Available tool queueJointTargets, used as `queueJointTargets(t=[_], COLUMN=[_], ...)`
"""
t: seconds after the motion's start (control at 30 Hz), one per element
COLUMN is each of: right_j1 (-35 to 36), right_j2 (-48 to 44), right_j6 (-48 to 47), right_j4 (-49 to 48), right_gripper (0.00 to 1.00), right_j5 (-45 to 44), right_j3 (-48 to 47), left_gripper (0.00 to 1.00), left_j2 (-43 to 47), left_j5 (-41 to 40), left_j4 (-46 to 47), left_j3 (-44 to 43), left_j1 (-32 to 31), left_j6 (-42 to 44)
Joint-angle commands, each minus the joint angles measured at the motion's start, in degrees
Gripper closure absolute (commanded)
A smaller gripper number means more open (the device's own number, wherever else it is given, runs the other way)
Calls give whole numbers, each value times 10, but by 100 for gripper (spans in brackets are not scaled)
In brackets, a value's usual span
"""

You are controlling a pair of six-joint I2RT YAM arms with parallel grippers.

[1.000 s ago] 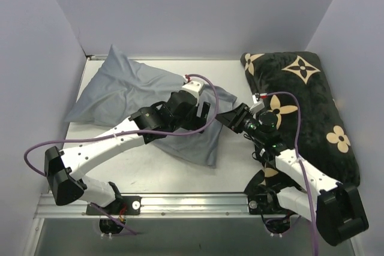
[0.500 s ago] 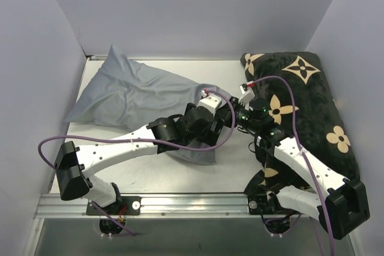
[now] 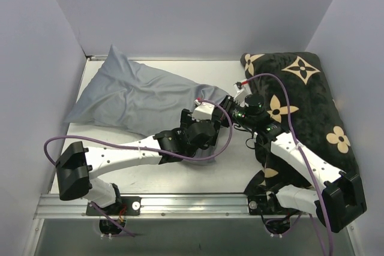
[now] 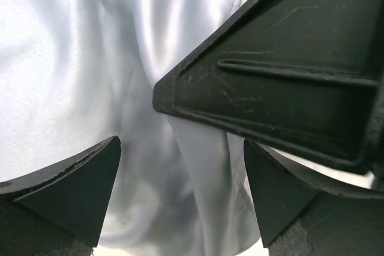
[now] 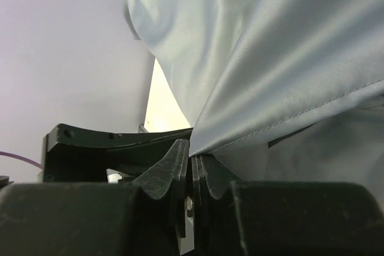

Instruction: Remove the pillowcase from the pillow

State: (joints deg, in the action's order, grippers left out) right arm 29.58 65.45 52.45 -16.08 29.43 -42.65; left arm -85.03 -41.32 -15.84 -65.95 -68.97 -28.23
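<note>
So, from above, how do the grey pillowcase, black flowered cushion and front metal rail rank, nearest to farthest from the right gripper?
1. Grey pillowcase, on its left, pinched in the right gripper.
2. Black flowered cushion, just beside on the right.
3. Metal rail, along the near edge.

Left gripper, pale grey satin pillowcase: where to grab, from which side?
Grip the slack fold of the pale grey satin pillowcase at its open end, coming from the front, nearly level, beside the right gripper's pinch. Fabric stands up in a ridge there; farther left it looks stuffed.
</note>
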Motion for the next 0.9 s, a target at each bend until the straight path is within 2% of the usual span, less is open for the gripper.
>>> queueJointTargets(t=[0.0, 0.1, 0.2, 0.23, 0.3, 0.37, 0.47, 0.6, 0.67, 0.87], right_j1=[5, 7, 7, 8, 7, 8, 12, 24, 25, 49], right_j2=[-1, -1, -4, -4, -6, -10, -25, -83, -106, -139], right_j6=[20, 29, 30, 28, 23, 9, -30, -75, -83, -72], right_j4=[-33, -40, -41, -39, -30, -9, 58, 158, 206, 226], right_gripper=[99, 98, 98, 97, 94, 86, 71, 60, 59, 57], right_j5=[34, 39, 37, 36, 27, 14, -33, -131, -168, -197], right_j3=[-24, -27, -29, -29, -30, -30, -37, -27, -13, 43], left_gripper=[9, 12, 31, 55, 78, 100, 100, 100, 100, 100], left_j2=[17, 18, 28, 32, 44, 52, 65, 79, 82, 75], left_j5=[-25, -39, -67, -71, -80, -90, -103, -110, -111, -111], left_j4=[101, 104, 101, 100, 98, 85, 50, 8, -6, -29], left_j3=[18, 28, 38, 42, 49, 51, 51, 63, 65, 58], left_j1=[-9, -9, -9, -9, -9, -9, -10, -9, -9, -8], left_j6=[-3, -15, -29, -32, -32, -40, -63, -104, -118, -135])
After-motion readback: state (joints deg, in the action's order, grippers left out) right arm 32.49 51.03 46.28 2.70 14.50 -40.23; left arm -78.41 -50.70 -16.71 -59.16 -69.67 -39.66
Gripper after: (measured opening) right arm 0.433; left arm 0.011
